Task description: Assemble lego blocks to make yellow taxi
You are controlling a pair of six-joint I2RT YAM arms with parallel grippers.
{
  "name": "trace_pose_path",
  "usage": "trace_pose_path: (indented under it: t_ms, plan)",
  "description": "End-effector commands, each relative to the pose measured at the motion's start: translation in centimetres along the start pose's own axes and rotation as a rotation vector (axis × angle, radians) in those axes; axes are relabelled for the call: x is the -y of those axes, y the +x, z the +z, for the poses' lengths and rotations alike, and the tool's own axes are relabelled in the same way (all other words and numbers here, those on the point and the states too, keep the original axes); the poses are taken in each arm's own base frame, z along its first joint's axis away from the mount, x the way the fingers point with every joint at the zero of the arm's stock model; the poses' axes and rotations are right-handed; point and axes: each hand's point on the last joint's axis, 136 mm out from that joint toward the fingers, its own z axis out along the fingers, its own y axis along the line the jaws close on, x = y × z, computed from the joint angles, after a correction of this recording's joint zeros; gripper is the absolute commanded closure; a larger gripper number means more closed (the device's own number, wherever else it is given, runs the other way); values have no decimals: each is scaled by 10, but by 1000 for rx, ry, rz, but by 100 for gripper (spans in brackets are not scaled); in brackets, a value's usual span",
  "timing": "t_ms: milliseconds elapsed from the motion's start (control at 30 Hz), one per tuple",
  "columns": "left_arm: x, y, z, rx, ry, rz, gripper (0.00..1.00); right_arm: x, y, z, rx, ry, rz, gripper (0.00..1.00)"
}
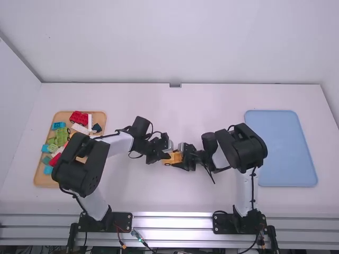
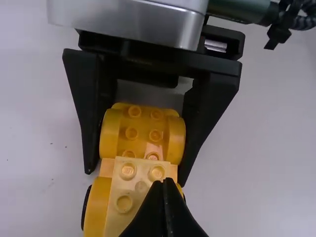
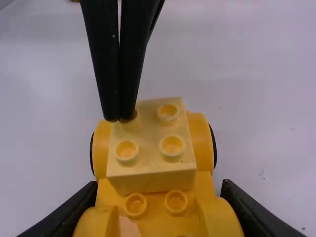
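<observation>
Tan tray [image 1: 44, 180]: red, green and blue blocks [image 1: 62, 135].
Left gripper [image 1: 166, 156]: fingers together, tips at the cream block's [image 3: 148, 148] studs.
Yellow car [image 1: 170, 160]: between both grippers, cream block on top.
Right gripper [image 1: 179, 156]: clamped across the car's end.
Blue tray [image 1: 283, 148]: on the white surface [image 1: 185, 111].

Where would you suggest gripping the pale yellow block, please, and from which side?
Probably by two opposite upright walls, coming from above: the pale yellow block sits studs-up on the yellow car base, its shape is boxy, and at least one flat wall stands exposed.
</observation>
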Motion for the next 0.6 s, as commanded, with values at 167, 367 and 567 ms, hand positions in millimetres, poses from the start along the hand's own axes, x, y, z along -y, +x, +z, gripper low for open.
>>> trace_pose_path:
  t_ms: [167, 367, 567]
  plan:
    - [-11, 53, -3, -256, -115, -68, 98, -14, 10, 4, -24, -31, 37, 51]
    - [-16, 37, -14, -231, -159, -27, 98, -13, 10, 4, -23, -30, 33, 51]
    - [-10, 25, -9, -152, -123, -13, 98, -13, 10, 4, -23, -30, 34, 51]
